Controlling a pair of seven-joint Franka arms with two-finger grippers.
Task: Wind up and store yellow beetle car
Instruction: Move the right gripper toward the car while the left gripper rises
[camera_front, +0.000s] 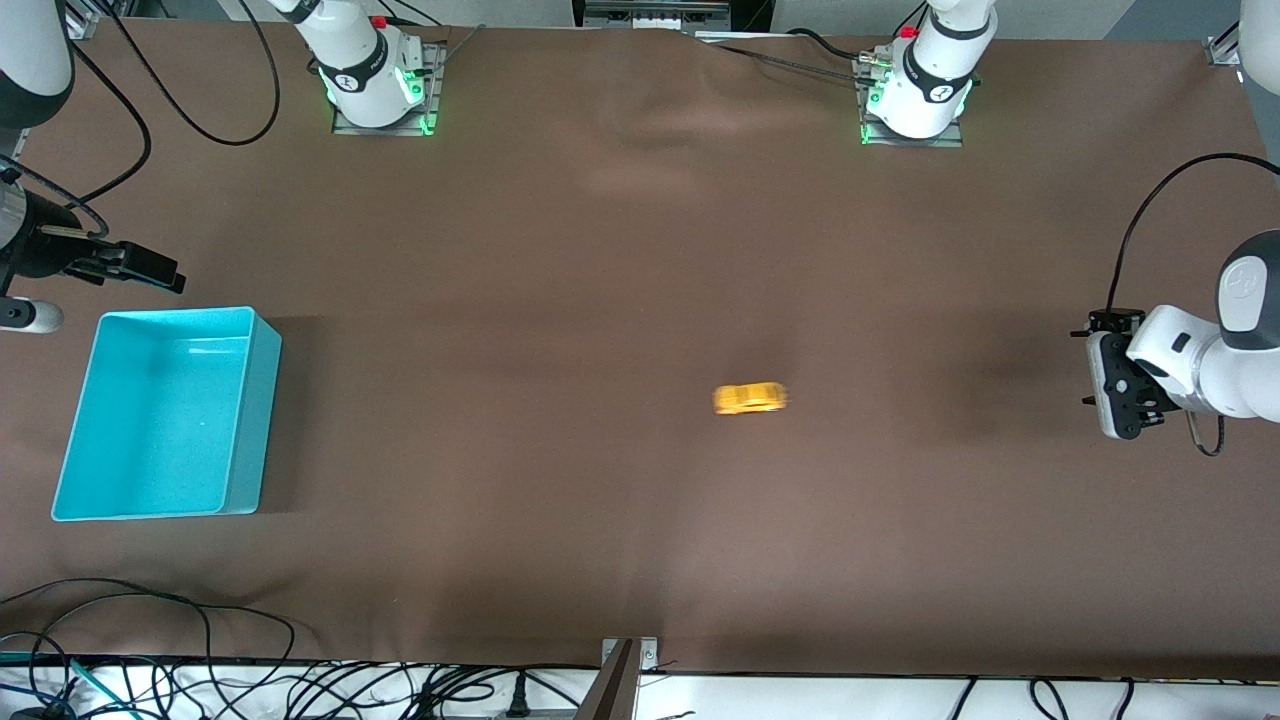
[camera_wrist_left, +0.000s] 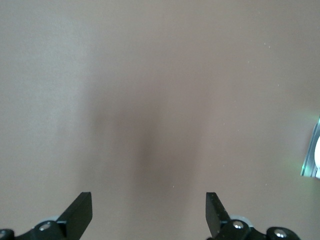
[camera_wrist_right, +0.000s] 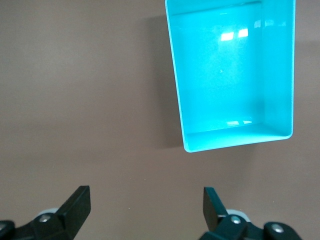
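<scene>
Counted on the tabletop (camera_front: 640, 250): one yellow beetle car (camera_front: 750, 398), one turquoise bin (camera_front: 262, 420), two end effectors observed.

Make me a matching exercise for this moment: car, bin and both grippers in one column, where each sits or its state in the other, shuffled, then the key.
Column one
1. yellow beetle car
2. turquoise bin
3. left gripper
4. right gripper

Column two
A. open, above the table just past the bin's farther rim
B. alone on the brown cloth near the table's middle
C. open, over bare cloth at the left arm's end
D. empty, at the right arm's end

Pairs: 1-B, 2-D, 3-C, 4-A
</scene>
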